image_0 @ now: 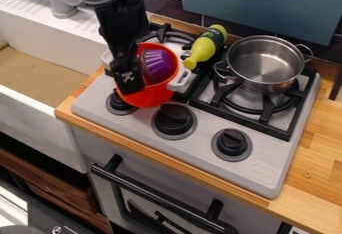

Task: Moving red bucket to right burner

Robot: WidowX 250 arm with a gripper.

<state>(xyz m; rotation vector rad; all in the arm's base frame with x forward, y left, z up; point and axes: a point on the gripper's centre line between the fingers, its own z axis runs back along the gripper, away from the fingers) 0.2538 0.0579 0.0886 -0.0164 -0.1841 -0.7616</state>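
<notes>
You're at the grasp, it seems, the tool (127,82) at the left side of the red bucket (147,97), upper left, pinching or not I cannot tell, and next comes a secure lift rightward, though a metal pot (259,68) occupies the right burner (266,110).

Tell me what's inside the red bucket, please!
A purple ridged cup is in the red bucket. The bucket's bottom is covered, so I can't tell if anything lies under the cup.

gripper (129,84) at red bucket (152,96) | purple cup (158,66) inside | pot (264,67) on right burner (266,111)
</notes>
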